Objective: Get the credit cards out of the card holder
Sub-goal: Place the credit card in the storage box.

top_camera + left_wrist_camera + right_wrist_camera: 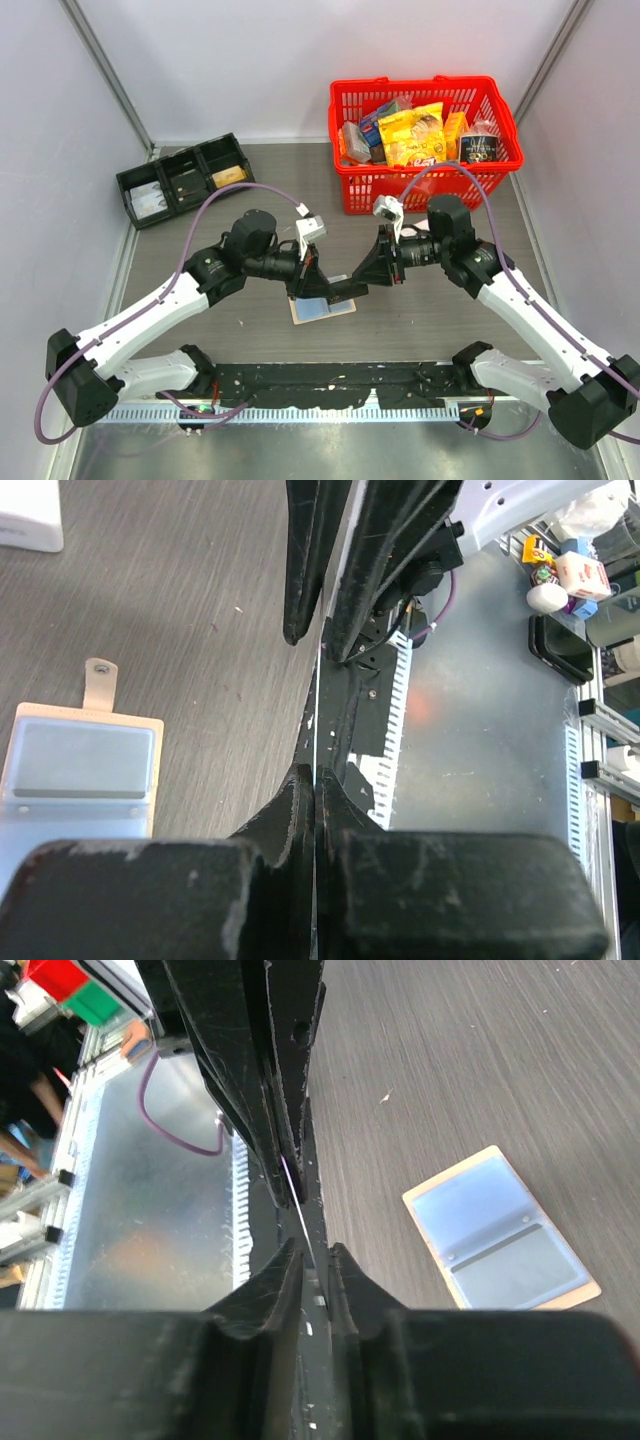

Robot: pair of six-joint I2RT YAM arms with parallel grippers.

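Note:
The card holder (322, 308) lies open and flat on the table, tan-edged with blue and grey panels (80, 770) (500, 1235); its small tab (98, 680) points to the right. Just above it the two grippers meet tip to tip. My left gripper (318, 288) (316, 780) is shut on a credit card (318, 730), seen edge-on as a thin white line. My right gripper (352, 287) (316, 1250) faces it, jaws a narrow gap apart on either side of the card's free edge (298, 1215), nearer its right finger. The card's black face shows from above.
A red basket (420, 185) full of packets stands at the back right. A black three-compartment tray (128, 205) sits at the back left. A black strip (340, 378) and a metal rail run along the near table edge.

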